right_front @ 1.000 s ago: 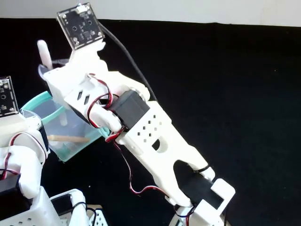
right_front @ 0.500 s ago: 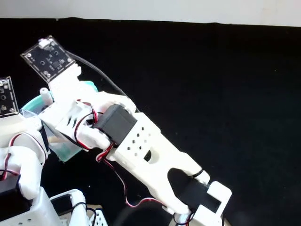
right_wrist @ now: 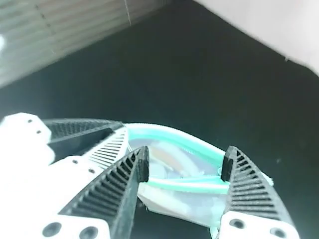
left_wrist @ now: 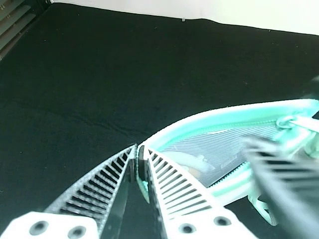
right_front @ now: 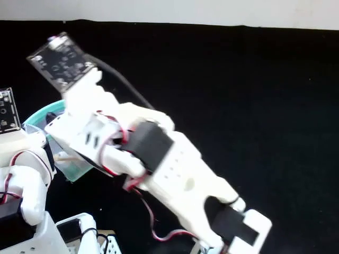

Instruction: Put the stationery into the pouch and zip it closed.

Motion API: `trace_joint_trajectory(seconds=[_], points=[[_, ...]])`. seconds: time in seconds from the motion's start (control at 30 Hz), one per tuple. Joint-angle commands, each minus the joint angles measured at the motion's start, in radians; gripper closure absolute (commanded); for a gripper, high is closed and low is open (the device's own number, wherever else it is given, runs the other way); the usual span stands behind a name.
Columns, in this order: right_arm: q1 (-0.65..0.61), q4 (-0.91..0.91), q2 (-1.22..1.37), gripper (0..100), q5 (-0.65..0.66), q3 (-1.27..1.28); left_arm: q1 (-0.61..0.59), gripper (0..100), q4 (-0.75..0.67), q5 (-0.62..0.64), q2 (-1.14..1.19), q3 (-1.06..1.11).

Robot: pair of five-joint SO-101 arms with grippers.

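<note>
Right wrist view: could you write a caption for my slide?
Open right pincer hangs over the teal-rimmed pouch.

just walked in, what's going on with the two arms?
The left pincer is shut on one end of the teal pouch, at its rim. The right pincer is open and straddles the pouch's zip edge. A wooden stick lies inside. The mouth looks open, so zipping is not yet done.
</note>
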Motion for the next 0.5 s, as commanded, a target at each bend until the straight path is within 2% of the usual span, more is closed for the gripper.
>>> trace_joint_trajectory(seconds=[0.0,0.1,0.2,0.47], points=[[0.028,0.038,-0.108,75.9,0.011,-0.038,0.013,99,0.002,-0.008,0.002,0.045],[0.093,0.079,-0.143,75.9,0.012,-0.038,0.013,99,0.002,-0.008,0.002,0.045],[0.15,0.166,-0.151,75.9,0.087,-0.038,0.013,99,0.002,-0.008,0.002,0.045],[0.163,0.372,-0.148,75.9,0.117,-0.036,0.013,99,0.002,-0.008,0.002,0.045]])
